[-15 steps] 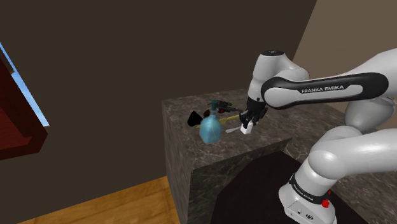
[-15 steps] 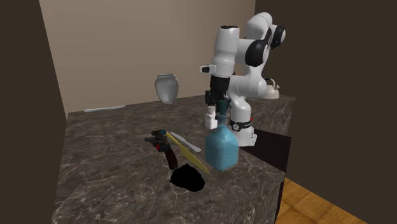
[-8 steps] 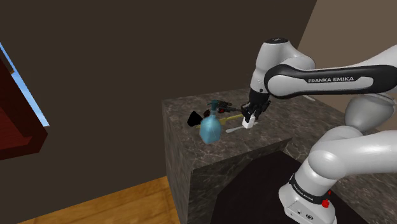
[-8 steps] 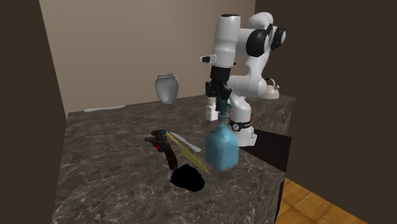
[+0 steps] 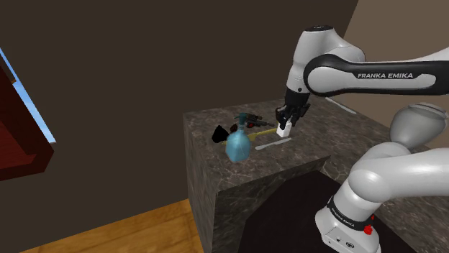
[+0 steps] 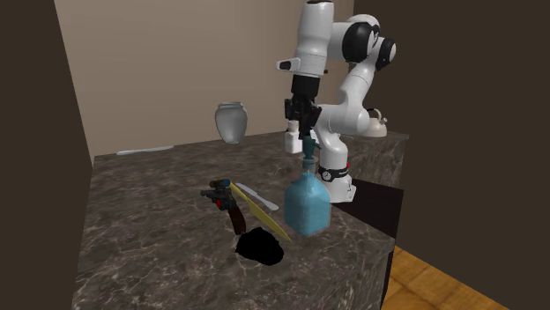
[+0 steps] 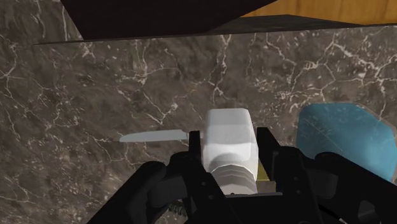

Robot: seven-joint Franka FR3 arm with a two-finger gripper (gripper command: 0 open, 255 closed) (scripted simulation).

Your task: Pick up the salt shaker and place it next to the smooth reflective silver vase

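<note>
- The pincer [image 7: 229, 156] is clamped on the white salt shaker [image 7: 227, 133], one black finger on each side, and holds it in the air above the marbled desk [image 6: 150, 229]; much of its body sticks out past the fingertips, so a jerky swing could, I judge, let it twist or slide out
- The blue bottle [image 6: 308, 202] stands just below the hanging shaker in the second exterior view, its neck reaching up towards it; a low or early sideways path may clip that neck and topple the bottle
- A drop here would likely land among the pale knife [image 7: 156, 135], the yellow strip [image 6: 261, 214] and the small dark tool [image 6: 220, 195], and could scatter them or send the shaker rolling towards the desk edge
- The silver-grey vase [image 6: 231, 121] stands well apart from the shaker, near the back wall; coming in too fast or too close could knock it, and its narrow foot suggests it may rock
- Letting go from a height or at a tilt could tip the shaker over; stopping short would leave it too far from the vase to count as next to it
</note>
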